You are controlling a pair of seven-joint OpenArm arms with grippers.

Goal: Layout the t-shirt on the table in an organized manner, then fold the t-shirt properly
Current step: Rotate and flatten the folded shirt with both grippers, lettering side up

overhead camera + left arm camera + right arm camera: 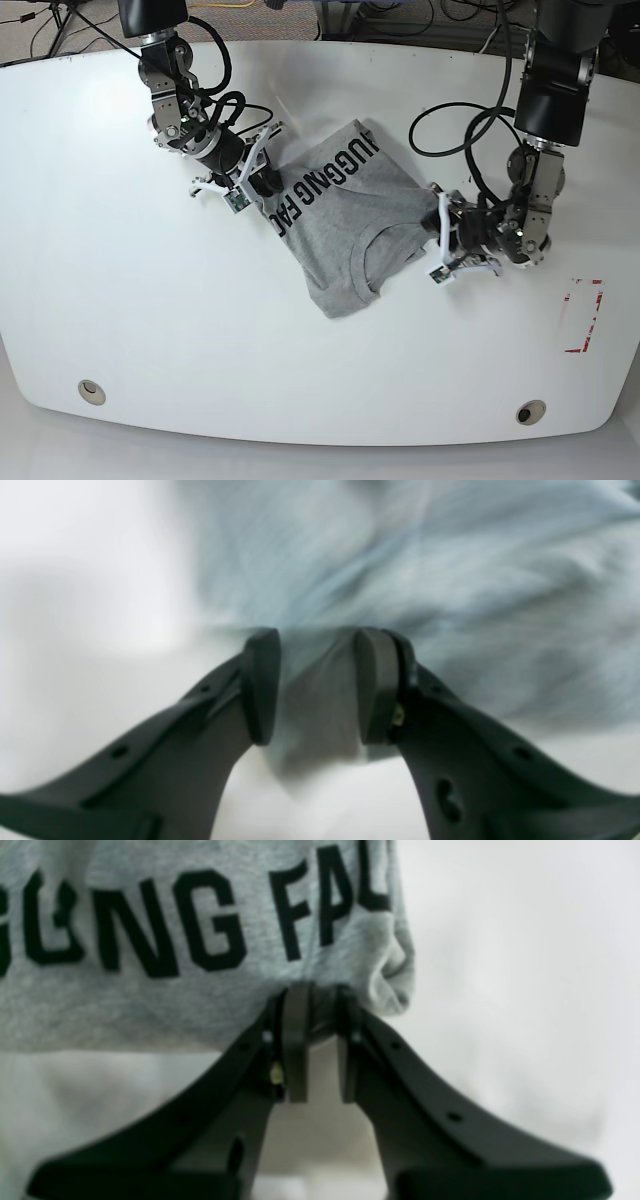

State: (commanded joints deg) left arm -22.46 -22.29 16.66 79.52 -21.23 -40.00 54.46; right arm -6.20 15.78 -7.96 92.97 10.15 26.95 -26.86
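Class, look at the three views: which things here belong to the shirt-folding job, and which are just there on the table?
Part of the job:
- t-shirt, grey, crumpled, lettering showing
- table
- left gripper, closed on the shirt's edge
- right gripper, closed on the shirt's edge

Just there:
- red-and-white tape mark
- two grommet holes

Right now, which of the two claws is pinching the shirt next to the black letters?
The right gripper: it grips the t-shirt just beside the lettering. The left gripper holds plain grey cloth.

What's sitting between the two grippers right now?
Only the t-shirt, bunched and partly folded on the table, spans from the right gripper to the left gripper; the base view shows it.
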